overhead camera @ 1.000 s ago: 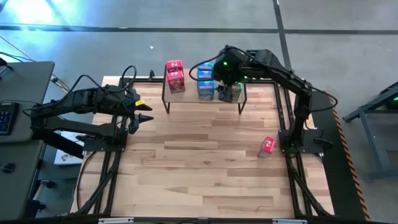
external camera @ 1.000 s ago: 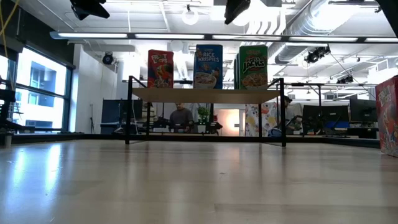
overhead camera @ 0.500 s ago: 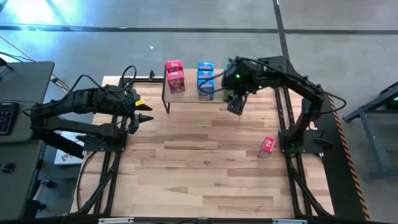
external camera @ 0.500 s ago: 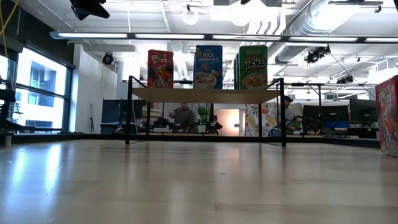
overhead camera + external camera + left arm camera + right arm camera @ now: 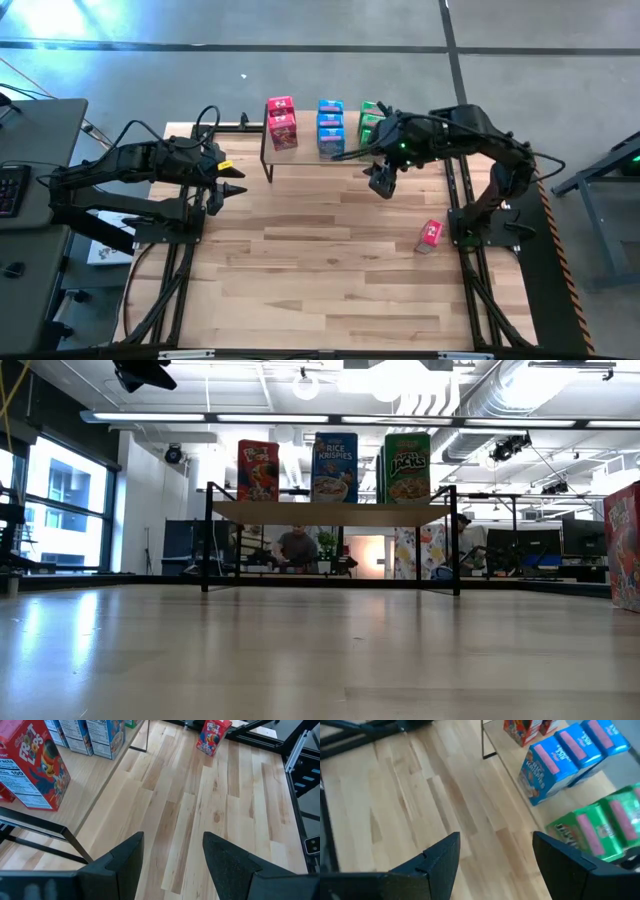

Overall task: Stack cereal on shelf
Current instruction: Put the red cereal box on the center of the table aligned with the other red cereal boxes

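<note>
Across the wooden bench [image 5: 320, 260], the right gripper [image 5: 381, 184] is hanging spread and empty before the shelf [image 5: 300, 155] of cereal boxes [image 5: 330, 128], likely freed for the lone red box [image 5: 431, 234], while the left gripper [image 5: 232, 182] is waiting, spread.

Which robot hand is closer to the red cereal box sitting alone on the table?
The right hand. It hangs before the shelf, still short of the lone red box; the left hand waits across the table.
</note>
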Controlling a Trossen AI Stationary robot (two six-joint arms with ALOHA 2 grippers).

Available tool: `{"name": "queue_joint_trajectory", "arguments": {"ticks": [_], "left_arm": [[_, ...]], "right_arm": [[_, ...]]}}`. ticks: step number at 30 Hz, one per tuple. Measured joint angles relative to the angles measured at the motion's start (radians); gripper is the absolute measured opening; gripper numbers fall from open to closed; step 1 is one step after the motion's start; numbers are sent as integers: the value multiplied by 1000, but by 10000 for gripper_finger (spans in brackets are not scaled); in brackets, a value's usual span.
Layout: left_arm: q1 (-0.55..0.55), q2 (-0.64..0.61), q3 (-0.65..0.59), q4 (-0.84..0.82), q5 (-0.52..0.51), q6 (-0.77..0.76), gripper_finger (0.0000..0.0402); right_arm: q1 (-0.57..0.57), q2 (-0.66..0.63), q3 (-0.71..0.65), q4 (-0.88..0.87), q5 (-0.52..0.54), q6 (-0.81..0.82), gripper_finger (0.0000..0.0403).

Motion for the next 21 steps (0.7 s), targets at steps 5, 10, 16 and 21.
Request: {"name": "queue_joint_trajectory", "arguments": {"ticks": [5, 10, 16, 21], "left_arm": [[0, 0, 0, 0, 0, 0, 196], [0, 0, 0, 0, 0, 0, 196], [0, 1, 0, 0, 0, -11, 196], [0, 1, 0, 1, 0, -73, 196]], "right_arm": [[56, 1, 0, 0, 9, 143, 242], [115, 1, 0, 0, 31, 264, 242], [191, -17, -67, 2, 73, 321, 242], [231, -104, -263, 0, 70, 393, 242]]}}
